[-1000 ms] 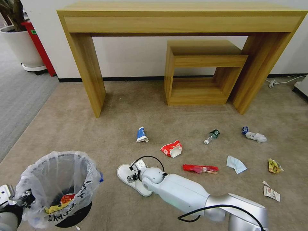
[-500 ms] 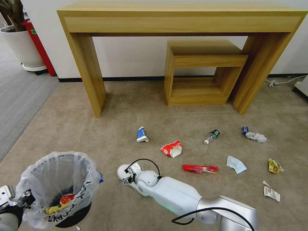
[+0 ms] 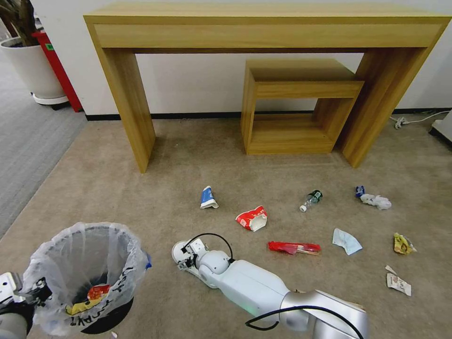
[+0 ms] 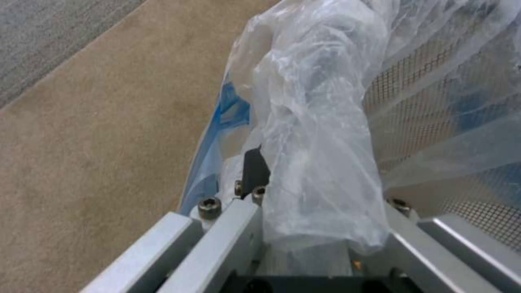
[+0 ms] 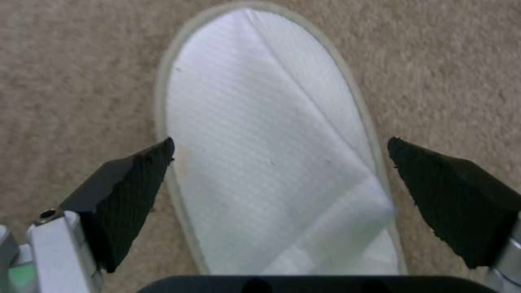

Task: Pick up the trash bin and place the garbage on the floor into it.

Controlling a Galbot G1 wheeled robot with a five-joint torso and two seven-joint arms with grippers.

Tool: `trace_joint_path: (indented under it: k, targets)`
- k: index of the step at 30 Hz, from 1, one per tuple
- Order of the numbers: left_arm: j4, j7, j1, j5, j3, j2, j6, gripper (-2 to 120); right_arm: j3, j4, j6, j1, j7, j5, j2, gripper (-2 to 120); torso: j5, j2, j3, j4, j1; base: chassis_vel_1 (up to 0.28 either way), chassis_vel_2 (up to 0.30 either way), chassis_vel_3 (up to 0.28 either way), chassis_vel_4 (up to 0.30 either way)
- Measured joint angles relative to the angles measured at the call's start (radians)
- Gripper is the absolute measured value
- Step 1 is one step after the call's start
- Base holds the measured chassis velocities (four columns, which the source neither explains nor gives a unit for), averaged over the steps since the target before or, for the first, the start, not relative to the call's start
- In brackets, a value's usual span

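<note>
The left gripper (image 3: 33,289) sits at the near left of the head view, its jaws closed on the bag-covered rim of the trash bin (image 3: 87,273); in the left wrist view the crinkly plastic liner (image 4: 320,134) bunches between the metal jaws, with a blue patch (image 4: 230,112) beside it and black mesh showing through the film. The bin stands over the beige floor (image 3: 141,197) and already contains a few red and yellow wrappers (image 3: 92,296). The right gripper (image 3: 186,258) is low over a white slipper (image 3: 178,250), just right of the bin; in the right wrist view its two black fingertips (image 5: 138,191) are spread wide, one on each side of the slipper (image 5: 271,154), holding nothing, and whether they touch its edges cannot be told. The rest of the garbage is scattered farther out on the carpet: a blue-and-white tube (image 3: 207,197), a crushed red-white paper bowl (image 3: 252,218), a red wrapper with wooden sticks (image 3: 294,247), a small plastic bottle (image 3: 311,199), a blue face mask (image 3: 346,241), a crumpled tissue (image 3: 375,201), a yellow wrapper (image 3: 403,244) and a small packet (image 3: 398,283). A wooden table (image 3: 263,28) stands against the wall behind.
</note>
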Motion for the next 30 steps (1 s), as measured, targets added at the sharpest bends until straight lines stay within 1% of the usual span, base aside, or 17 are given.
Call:
trace_joint_path:
  k: [16,18,19,21,23,24,25,27,28,29,30]
  targets:
    - [-0.009,0.007,0.008,0.011,0.0,0.001,-0.005,1,0.012,-0.074,0.016,-0.011,-0.007,-0.042,0.037,99,0.0002,0.0,0.0,0.0001,0.0,0.0,0.0,0.0,0.0]
    - [-0.009,0.007,0.009,0.012,-0.002,0.003,-0.006,1,0.015,-0.071,0.015,-0.012,0.0,-0.045,0.034,93,0.0002,0.0,0.0,0.0001,0.0,0.0,0.0,0.0,0.0]
    - [-0.009,0.007,0.009,0.012,-0.002,0.003,-0.006,1,0.015,-0.071,0.015,-0.012,0.0,-0.045,0.034,93,0.0002,0.0,0.0,0.0001,0.0,0.0,0.0,0.0,0.0]
    - [-0.009,0.007,0.009,0.012,-0.002,0.004,-0.006,1,0.018,-0.06,0.012,-0.012,0.007,-0.042,0.024,84,0.0003,0.0,0.0,0.0002,0.0,0.0,0.0,0.0,0.0]
    - [-0.01,0.007,0.009,0.012,-0.002,0.004,-0.006,1,0.018,-0.058,0.012,-0.012,0.007,-0.041,0.022,82,0.0003,0.0,0.0,0.0002,0.0,0.0,0.0,0.0,0.0]
    - [-0.01,0.007,0.008,0.012,-0.002,0.005,-0.006,1,0.021,-0.05,0.011,-0.011,0.009,-0.037,0.014,74,0.0003,0.0,0.0,0.0002,0.0,0.0,0.0,0.0,0.0]
    - [-0.01,0.007,0.008,0.013,-0.002,0.007,-0.006,1,0.022,-0.047,0.011,-0.01,0.011,-0.035,0.011,69,0.0003,0.0,0.0,0.0001,0.0,0.0,0.0,0.0,0.0]
    - [-0.01,0.007,0.008,0.013,-0.002,0.007,-0.006,1,0.023,-0.046,0.011,-0.009,0.011,-0.034,0.009,68,0.0003,0.0,0.0,0.0001,0.0,0.0,0.0,0.0,0.0]
    - [-0.01,0.007,0.008,0.013,-0.002,0.008,-0.007,1,0.025,-0.044,0.011,-0.008,0.014,-0.031,0.007,62,0.0003,0.0,0.0,0.0001,0.0,0.0,0.0,0.0,0.0]
    - [-0.01,0.007,0.008,0.013,-0.001,0.008,-0.008,1,0.027,-0.042,0.011,-0.007,0.016,-0.029,0.003,54,0.0003,0.0,0.0,0.0001,0.0,0.0,0.0,0.0,0.0]
    - [-0.01,0.007,0.008,0.013,-0.001,0.008,-0.009,1,0.028,-0.04,0.011,-0.006,0.016,-0.026,0.002,52,0.0003,0.0,0.0,0.0001,0.0,0.0,0.0,0.0,0.0]
